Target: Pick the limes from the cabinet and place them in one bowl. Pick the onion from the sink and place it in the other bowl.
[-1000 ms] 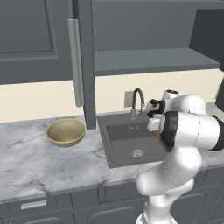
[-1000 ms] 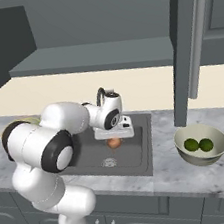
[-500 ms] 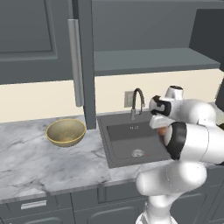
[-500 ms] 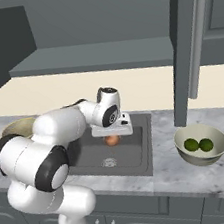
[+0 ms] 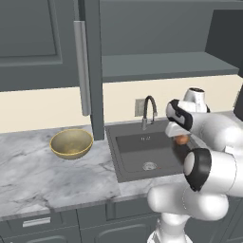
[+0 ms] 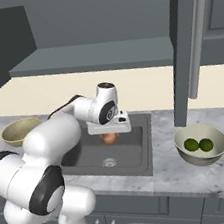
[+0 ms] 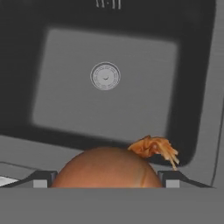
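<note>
The gripper [image 6: 109,135] hangs above the sink [image 6: 140,153], its jaws clenched on the onion [image 6: 109,138], which sits lifted clear of the basin floor and well off to one side of the round silver drain [image 6: 109,162]; the hand view shows the onion [image 7: 107,168] wedged between the two fingertips with its dry tuft sticking up to one side. Both limes [image 6: 198,145] already lie in the pale bowl [image 6: 186,156] at the right end of the counter, so what remains, as I judge it, is carrying the onion to the golden-tan bowl [image 5: 71,143] at the left end, beyond the open cabinet door [image 5: 94,71]. The risk is in that swing: the onion is round and smooth (a narrow two-finger hold), so a quick turn could let it slip back into the sink, and a low path could clip the faucet [image 5: 149,110] or the door's lower edge.
</note>
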Controlling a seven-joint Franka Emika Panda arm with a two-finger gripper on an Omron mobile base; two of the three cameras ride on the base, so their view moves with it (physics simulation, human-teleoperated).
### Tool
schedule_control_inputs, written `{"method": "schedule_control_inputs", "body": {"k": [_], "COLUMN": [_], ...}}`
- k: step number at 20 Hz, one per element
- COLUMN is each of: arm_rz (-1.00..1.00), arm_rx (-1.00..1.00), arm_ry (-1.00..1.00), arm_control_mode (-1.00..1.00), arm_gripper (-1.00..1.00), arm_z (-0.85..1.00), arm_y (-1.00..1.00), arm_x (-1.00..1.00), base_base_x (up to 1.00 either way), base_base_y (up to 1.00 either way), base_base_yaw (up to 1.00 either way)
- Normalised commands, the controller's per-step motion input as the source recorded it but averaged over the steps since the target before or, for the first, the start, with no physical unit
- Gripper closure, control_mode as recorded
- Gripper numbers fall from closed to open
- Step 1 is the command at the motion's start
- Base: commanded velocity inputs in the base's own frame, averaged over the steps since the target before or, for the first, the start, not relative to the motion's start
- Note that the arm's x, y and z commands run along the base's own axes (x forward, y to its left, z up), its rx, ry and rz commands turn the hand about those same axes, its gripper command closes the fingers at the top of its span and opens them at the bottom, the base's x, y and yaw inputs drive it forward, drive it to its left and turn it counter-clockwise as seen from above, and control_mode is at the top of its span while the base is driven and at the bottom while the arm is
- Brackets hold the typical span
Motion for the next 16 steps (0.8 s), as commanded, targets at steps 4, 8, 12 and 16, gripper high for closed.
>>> {"method": "schedule_control_inputs", "body": {"k": [4, 8, 12, 16], "arm_rz": [0.00, -0.01, -0.03, -0.04], "arm_rx": [0.00, 0.00, 0.00, 0.00], "arm_ry": [0.00, -0.03, -0.05, -0.10], "arm_control_mode": [-1.00, -1.00, -1.00, -1.00], "arm_gripper": [1.00, 1.00, 1.00, 1.00], "arm_z": [0.32, 0.27, 0.26, 0.20], "arm_y": [0.01, 0.03, 0.07, 0.18], "arm_x": [-0.30, -0.32, -0.32, -0.25], "base_base_x": [0.00, 0.00, 0.00, 0.00], "base_base_y": [0.00, 0.00, 0.00, 0.00], "base_base_yaw": [0.00, 0.00, 0.00, 0.00]}}
